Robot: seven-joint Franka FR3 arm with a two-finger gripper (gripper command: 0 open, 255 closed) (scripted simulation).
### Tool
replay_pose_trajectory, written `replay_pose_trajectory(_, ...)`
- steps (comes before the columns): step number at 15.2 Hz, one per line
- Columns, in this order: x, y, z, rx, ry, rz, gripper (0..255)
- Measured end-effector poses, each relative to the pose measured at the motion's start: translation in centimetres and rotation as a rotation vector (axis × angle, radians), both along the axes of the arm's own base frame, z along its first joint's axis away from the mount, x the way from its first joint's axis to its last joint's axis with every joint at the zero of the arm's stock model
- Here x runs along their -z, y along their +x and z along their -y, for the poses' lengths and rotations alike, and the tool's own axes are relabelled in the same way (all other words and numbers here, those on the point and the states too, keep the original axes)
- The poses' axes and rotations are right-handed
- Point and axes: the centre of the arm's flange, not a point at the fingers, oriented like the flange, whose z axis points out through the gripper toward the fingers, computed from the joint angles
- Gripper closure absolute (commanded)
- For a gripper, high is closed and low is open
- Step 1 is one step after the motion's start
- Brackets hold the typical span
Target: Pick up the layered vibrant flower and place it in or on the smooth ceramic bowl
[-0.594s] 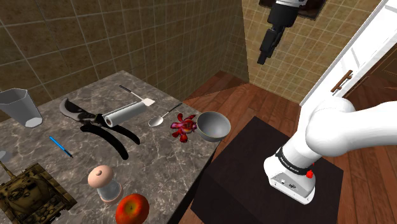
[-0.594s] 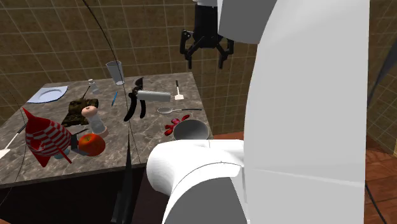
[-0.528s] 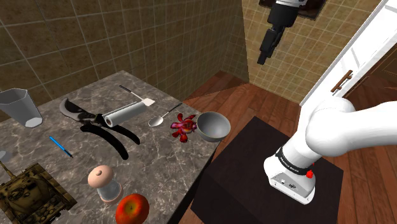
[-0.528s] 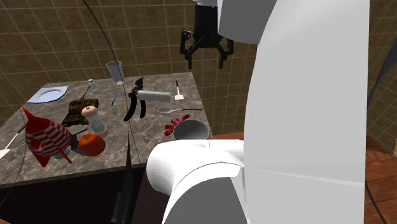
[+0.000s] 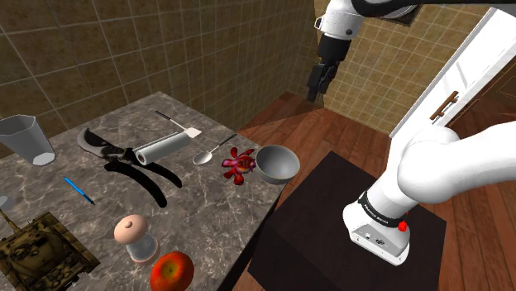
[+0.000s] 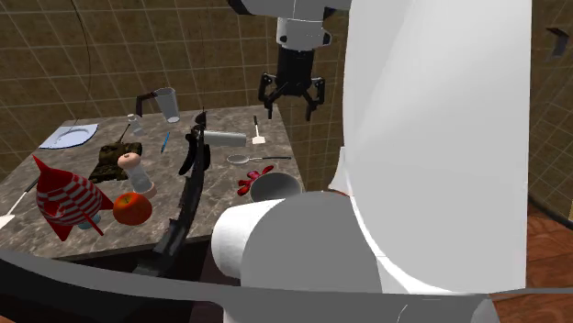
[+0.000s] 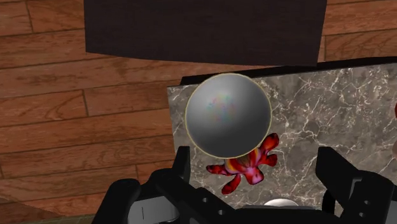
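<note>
Hanging high over the counter corner, gripper point(image 6: 292, 103) holds nothing, fingers spread wide. Under it the red flower point(image 5: 237, 165) lies on the marble counter point(image 5: 207, 207), against the grey bowl point(image 5: 277, 163), possibly touching its rim. Bowl stands upright at the corner. A spoon point(image 5: 211, 152) lies near the flower, away from the bowl

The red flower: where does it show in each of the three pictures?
Shoulder view: the flower lies near the middle, just left of the grey bowl.
Second exterior view: flower left of the bowl.
Wrist view: flower beside the bowl.
Shared landmark: the bowl.
</note>
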Motion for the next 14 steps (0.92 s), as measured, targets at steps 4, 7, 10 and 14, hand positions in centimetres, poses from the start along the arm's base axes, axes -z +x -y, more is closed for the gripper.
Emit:
replay_pose_trajectory(4,4.8,2.7,-0.3,0.02,0.028,-0.016,0)
replay_pose_trajectory(7,8.2,4.9,-0.6,0.036,0.048,-0.027,0)
replay_pose_trajectory(10,11.6,6.6,-1.1,0.05,0.069,-0.039,0)
replay_pose_trajectory(14,16.3,9.6,-1.5,0.071,0.096,-0.054,0)
